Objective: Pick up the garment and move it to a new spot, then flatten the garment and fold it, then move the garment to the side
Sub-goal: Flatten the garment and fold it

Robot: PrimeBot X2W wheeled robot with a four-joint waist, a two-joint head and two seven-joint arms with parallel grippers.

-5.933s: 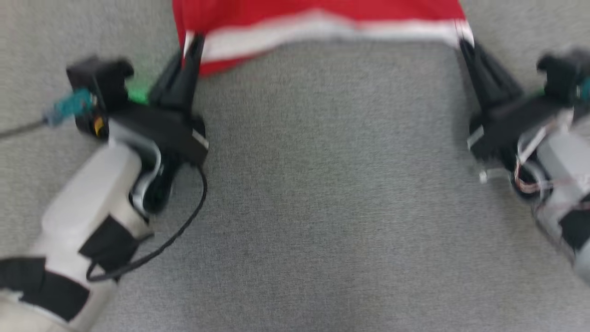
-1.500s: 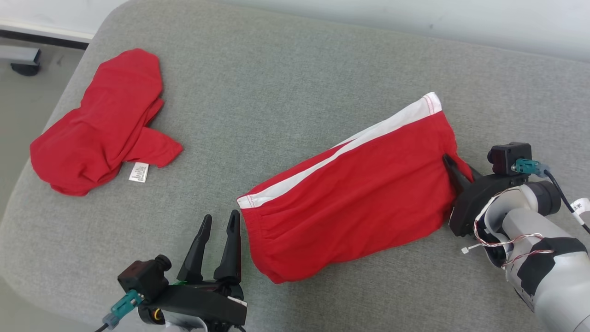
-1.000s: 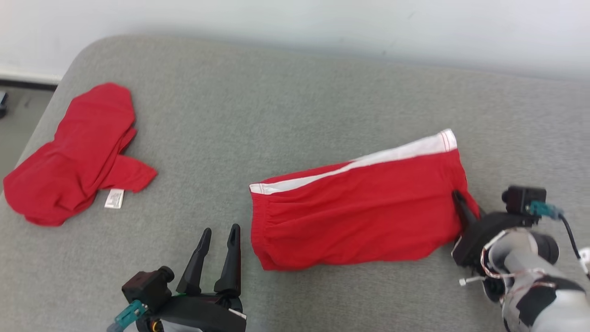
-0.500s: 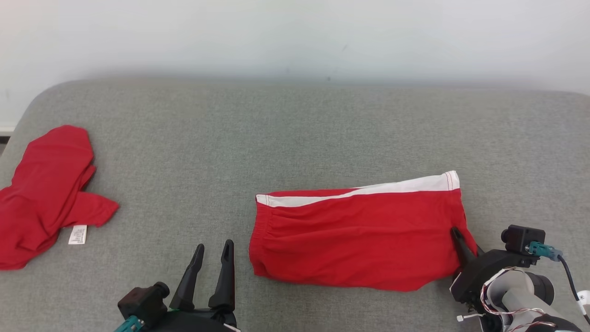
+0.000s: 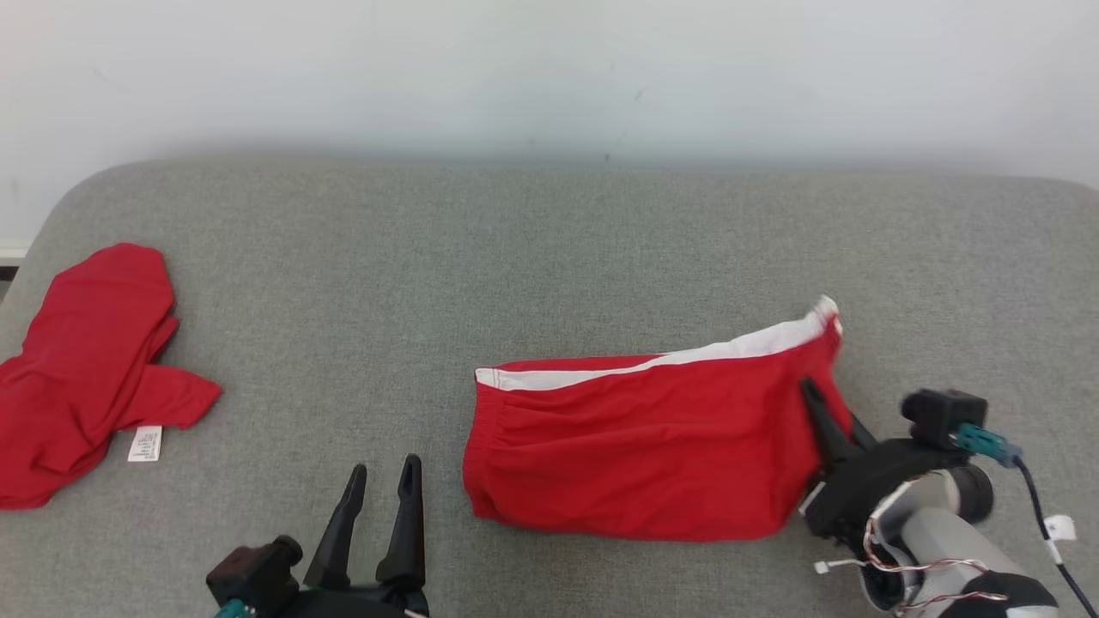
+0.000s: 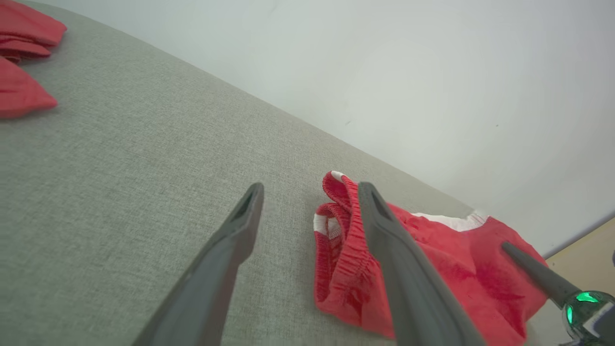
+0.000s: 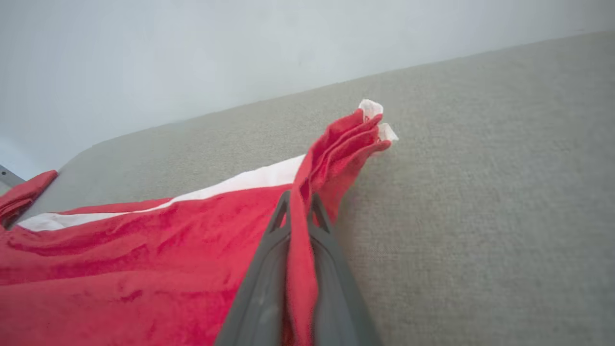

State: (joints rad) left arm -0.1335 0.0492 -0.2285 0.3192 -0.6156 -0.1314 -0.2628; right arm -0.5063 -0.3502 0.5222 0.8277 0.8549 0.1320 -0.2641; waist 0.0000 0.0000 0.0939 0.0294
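The garment (image 5: pixel 652 451), red shorts with a white side stripe, lies folded on the grey cushion (image 5: pixel 515 257). My right gripper (image 5: pixel 809 388) is shut on its right edge, which rises bunched off the cushion; in the right wrist view the red cloth (image 7: pixel 300 230) runs pinched between the two fingers of the right gripper (image 7: pixel 298 198). My left gripper (image 5: pixel 385 470) stands open just left of the elastic waistband, with nothing between its fingers. In the left wrist view the left gripper (image 6: pixel 310 190) has the waistband (image 6: pixel 341 240) lying behind its right finger.
A second red garment (image 5: pixel 86 369) with a white label (image 5: pixel 144 443) lies crumpled at the cushion's far left edge. A white wall (image 5: pixel 549 77) runs behind the cushion. Bare grey cushion stretches between the two garments and behind the shorts.
My right gripper has moved left and lifted the shorts' right edge, bunching it up. The camera has tilted up since the earliest frames. The left gripper stays open.
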